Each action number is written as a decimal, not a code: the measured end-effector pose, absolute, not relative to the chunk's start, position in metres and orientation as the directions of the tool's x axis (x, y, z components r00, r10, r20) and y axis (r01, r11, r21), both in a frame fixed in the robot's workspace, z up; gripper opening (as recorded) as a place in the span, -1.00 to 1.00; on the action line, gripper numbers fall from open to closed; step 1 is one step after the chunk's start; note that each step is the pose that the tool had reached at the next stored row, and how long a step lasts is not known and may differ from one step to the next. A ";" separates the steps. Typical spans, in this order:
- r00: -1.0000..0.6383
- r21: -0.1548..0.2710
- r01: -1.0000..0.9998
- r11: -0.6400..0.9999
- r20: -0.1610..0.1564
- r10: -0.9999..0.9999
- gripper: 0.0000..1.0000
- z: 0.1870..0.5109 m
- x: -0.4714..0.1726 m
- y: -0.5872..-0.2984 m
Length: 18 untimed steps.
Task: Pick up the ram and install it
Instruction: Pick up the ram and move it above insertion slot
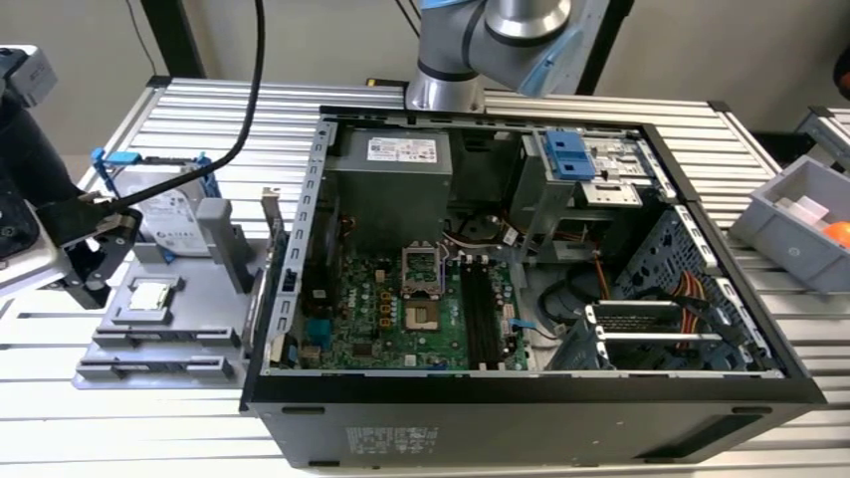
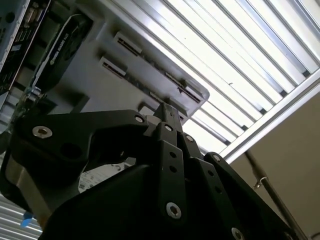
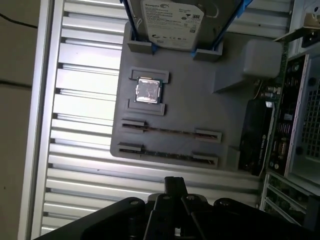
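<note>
Two ram sticks stand on edge in the holders of a grey tray [image 3: 190, 107]: one ram [image 3: 170, 131] nearer the processor chip, the other ram [image 3: 167, 154] along the tray's outer edge. My gripper [image 3: 175, 184] hovers just off that outer edge, apart from both sticks, its black fingers shut together with nothing between them. The second wrist view shows the same closed fingertips [image 2: 167, 111] over the tray [image 2: 100, 85]. In the exterior view the gripper [image 1: 117, 227] sits at the tray's side on the exterior view's left.
An open computer case [image 1: 531, 388] lies in the middle, with long black memory slots [image 1: 481, 311] on its green motherboard. The tray also carries a hard drive [image 3: 172, 17] in a blue frame and a silver processor chip [image 3: 148, 92]. A grey bin [image 1: 797, 224] stands at the exterior view's right.
</note>
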<state>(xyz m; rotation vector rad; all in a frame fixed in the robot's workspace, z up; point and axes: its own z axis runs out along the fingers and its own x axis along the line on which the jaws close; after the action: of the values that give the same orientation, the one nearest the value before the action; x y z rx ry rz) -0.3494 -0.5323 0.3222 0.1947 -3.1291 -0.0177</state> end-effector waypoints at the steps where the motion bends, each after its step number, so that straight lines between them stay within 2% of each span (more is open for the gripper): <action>1: -0.991 0.012 -0.131 0.991 0.006 -0.131 -1.00 0.322 -0.349 -0.532; 18: -0.966 0.012 -0.258 0.966 0.006 -0.258 -1.00 0.322 -0.349 -0.530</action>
<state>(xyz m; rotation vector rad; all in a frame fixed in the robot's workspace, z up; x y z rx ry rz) -0.3494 -0.5301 0.3222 0.4075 -3.1078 -0.0168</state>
